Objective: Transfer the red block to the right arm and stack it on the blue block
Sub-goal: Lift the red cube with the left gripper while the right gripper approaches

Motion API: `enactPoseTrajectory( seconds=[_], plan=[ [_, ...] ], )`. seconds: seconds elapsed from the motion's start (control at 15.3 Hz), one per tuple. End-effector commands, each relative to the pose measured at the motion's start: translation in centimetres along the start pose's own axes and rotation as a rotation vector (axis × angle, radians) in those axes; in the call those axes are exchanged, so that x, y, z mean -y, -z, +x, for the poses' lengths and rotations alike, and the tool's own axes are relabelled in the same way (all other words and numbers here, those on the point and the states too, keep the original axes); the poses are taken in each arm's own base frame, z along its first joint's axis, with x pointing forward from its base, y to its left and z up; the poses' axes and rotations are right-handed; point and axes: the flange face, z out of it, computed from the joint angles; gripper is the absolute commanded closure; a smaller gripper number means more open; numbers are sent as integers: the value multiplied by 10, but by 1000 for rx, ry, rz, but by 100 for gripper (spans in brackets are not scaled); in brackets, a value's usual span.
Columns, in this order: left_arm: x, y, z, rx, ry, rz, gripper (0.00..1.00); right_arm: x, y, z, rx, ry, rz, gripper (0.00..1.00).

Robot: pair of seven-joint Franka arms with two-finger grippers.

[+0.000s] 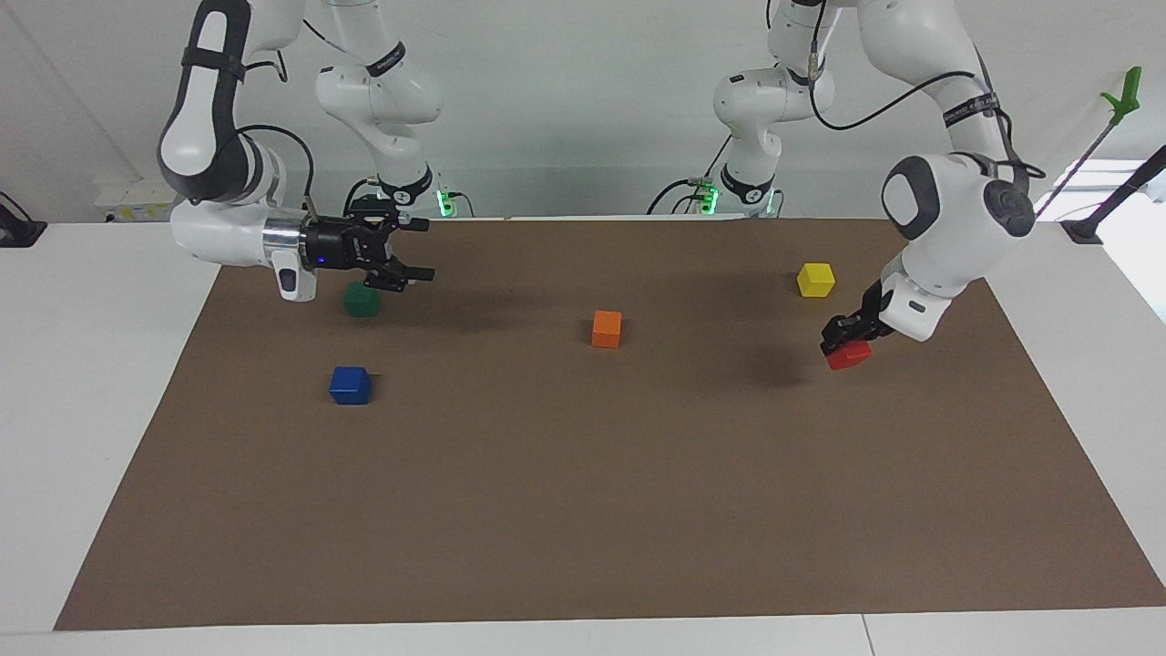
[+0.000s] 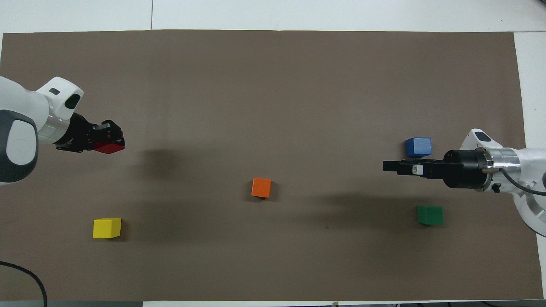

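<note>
The left end effector pinched the tilted red block above the brown-covered tabletop, the right end effector spread over it

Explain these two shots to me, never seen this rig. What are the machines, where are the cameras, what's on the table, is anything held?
Two white robot arms work at a table covered by a brown mat. One picture faces the robots from across the table; the other looks down from above their own end, so the sides swap between them.

Five small cubes are in play. The blue block and a green cube lie toward the right arm's end, an orange cube near the middle, a yellow cube toward the left arm's end.

The left gripper is shut on the red block, which is tilted and lifted off the mat. The right gripper is open and empty, pointing sideways in the air over the green cube.
</note>
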Motion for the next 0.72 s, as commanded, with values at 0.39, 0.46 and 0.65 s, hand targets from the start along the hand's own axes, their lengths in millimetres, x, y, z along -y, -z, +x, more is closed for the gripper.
enactPoseTrajectory(
  seconds=[0.39, 0.46, 0.65],
  plan=[
    [-156, 108, -156, 164, 516, -143, 100, -49, -75, -22, 34, -27, 609, 0],
    [-172, 109, -164, 228, 678, -184, 100, -46, -88, -22, 27, -28, 635, 0],
    [-221, 108, -193, 285, 898, -260, 100, -64, -120, -27, 12, -71, 749, 0]
  ],
)
